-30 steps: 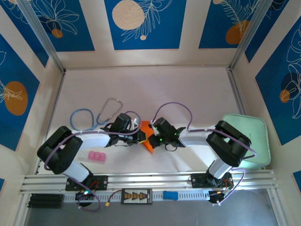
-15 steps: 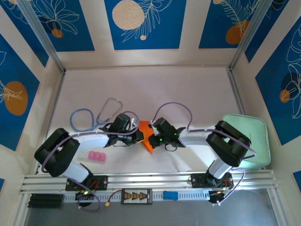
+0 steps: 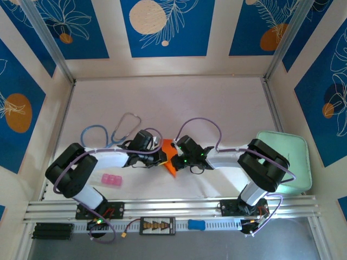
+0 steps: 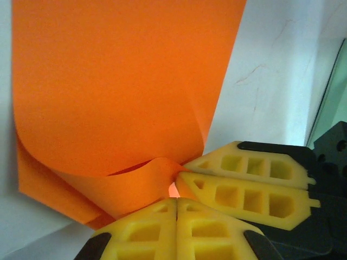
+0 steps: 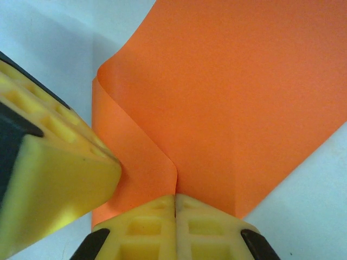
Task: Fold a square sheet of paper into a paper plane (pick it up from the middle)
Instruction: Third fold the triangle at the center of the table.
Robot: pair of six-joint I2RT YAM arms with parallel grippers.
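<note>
Right now the job looks like it is at an early fold. The square sheet of paper [image 3: 170, 166] is orange and sits in the middle of the desk [image 3: 179, 103], right between the two arms. One part of it is bent over in a soft curl. It is not pressed flat, and there is no pointy plane shape yet.

The left gripper [image 4: 176, 201] is squeezed tight, and the curled edge of the sheet runs into its yellow tips, so it seems to pinch the paper there. The right gripper [image 5: 174, 197] is squeezed tight too, just where a crease in the sheet ends. The two grippers are almost touching each other.

I think the next move is to lay the bent part down so its edges match, then press the curl into a sharp line. That needs a slow, soft touch, because thin paper can slip or tear.

The desk is white and a bit wrinkly. On the left arm's side of the sheet, a little farther back, lies a stethoscope [image 3: 113, 135]. Nearer the arm bases than the sheet, on that same side, is a small pink block [image 3: 111, 180]. Well apart from the sheet, on the right arm's side, sits a pale green tray [image 3: 298, 157]. Behind the sheet, the walls [image 3: 162, 27] are blue with leaves and orange dots.
</note>
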